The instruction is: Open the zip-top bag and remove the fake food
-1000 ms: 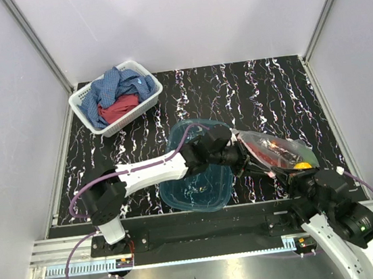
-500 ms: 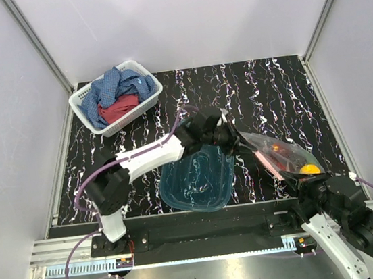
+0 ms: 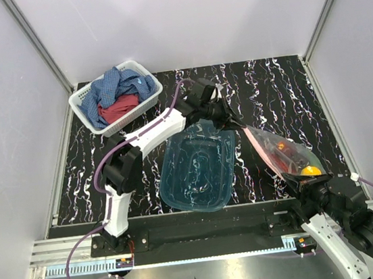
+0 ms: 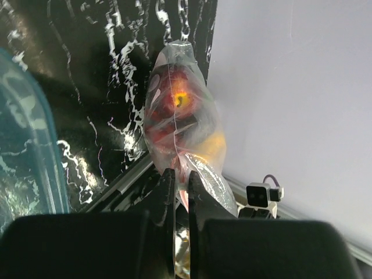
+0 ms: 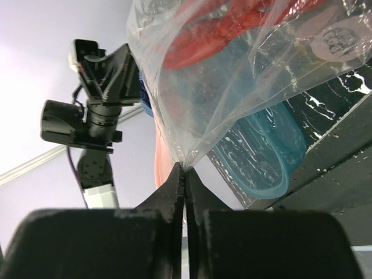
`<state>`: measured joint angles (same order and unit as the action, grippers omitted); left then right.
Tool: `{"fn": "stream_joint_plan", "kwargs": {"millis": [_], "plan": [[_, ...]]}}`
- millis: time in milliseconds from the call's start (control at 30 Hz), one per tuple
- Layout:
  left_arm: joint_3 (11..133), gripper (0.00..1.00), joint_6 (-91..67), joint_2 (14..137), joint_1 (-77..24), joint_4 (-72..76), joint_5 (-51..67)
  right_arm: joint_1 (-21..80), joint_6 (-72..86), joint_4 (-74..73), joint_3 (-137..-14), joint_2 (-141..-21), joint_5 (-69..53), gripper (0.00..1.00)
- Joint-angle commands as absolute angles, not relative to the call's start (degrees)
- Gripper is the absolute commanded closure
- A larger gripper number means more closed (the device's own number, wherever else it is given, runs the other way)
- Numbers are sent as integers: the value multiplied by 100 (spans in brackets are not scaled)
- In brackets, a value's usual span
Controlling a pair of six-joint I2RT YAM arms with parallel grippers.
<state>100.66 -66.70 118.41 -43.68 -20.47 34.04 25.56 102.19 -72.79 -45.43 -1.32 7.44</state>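
The clear zip-top bag point(image 3: 280, 150) hangs stretched between both grippers, right of the teal tub. My left gripper point(image 3: 238, 123) is shut on its far end; in the left wrist view its fingertips point(image 4: 181, 174) pinch the pinkish strip of the bag point(image 4: 181, 119). My right gripper point(image 3: 300, 180) is shut on the near end, its fingertips point(image 5: 185, 170) clamping a gathered corner of the bag point(image 5: 232, 75). Fake food sits inside: a yellow piece point(image 3: 308, 171), a dark red fruit point(image 4: 180, 99), and a red lobster point(image 5: 221, 26).
A teal translucent tub point(image 3: 197, 169) lies on the black marbled table between the arms. A white basket point(image 3: 80, 96) with blue and red cloths stands at the back left. Grey walls close in the sides and back.
The left gripper has moved away from the near edge toward the back, the right gripper has drawn back to the near right, and the bag between them has stretched out longer.
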Motion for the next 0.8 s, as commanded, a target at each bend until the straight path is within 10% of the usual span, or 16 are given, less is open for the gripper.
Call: {"fn": "stream_joint_plan", "kwargs": {"millis": [0,500,767], "plan": [[10704,100,-5978,11909,-4157,-1881,2901,2558,9836,-7628,-4781,-70,571,100],[11830,100,-5844,12085,-4104,-2153,2909,2558,9142,-7832,-4887,-97,555,100],[11295,100,-5801,11356,-4394,-2188,2743,2558,6736,-7180,-5403,-1605,53,34]]}}
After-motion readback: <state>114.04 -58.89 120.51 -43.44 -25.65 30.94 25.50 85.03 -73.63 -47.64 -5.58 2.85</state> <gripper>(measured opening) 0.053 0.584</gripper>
